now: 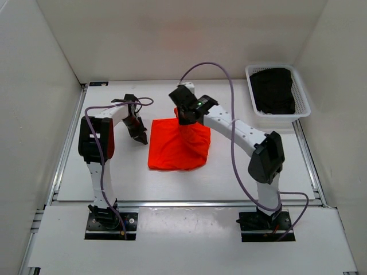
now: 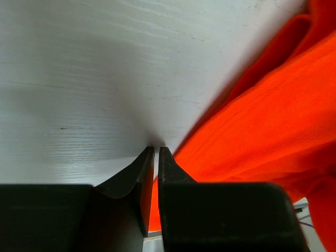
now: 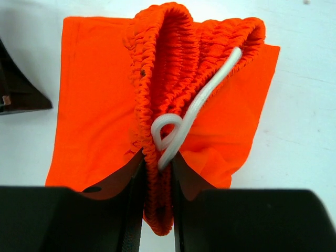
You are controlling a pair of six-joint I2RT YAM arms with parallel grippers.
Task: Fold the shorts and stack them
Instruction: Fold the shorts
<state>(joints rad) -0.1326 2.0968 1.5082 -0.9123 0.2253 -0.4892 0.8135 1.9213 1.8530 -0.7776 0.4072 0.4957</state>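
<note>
Right gripper (image 3: pixel 159 155) pinches the shorts (image 3: pixel 94 105) by their bunched waistband (image 3: pixel 157 63) mid-counter. Left gripper (image 2: pixel 156 149) is pressed together beside them; any fabric caught is unclear.

White basket (image 1: pixel 301 91), dark fabric (image 1: pixel 273 90) inside, white table (image 1: pixel 132 177)

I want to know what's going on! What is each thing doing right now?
Shorts, partly folded, one end lifted.
Waistband, bunched up and pinched.
Drawstring, looped, hanging loose.
Right tool, shut on the waistband.
Left tool, shut, tips down beside the shorts.
Basket, holding dark cloth.
</note>
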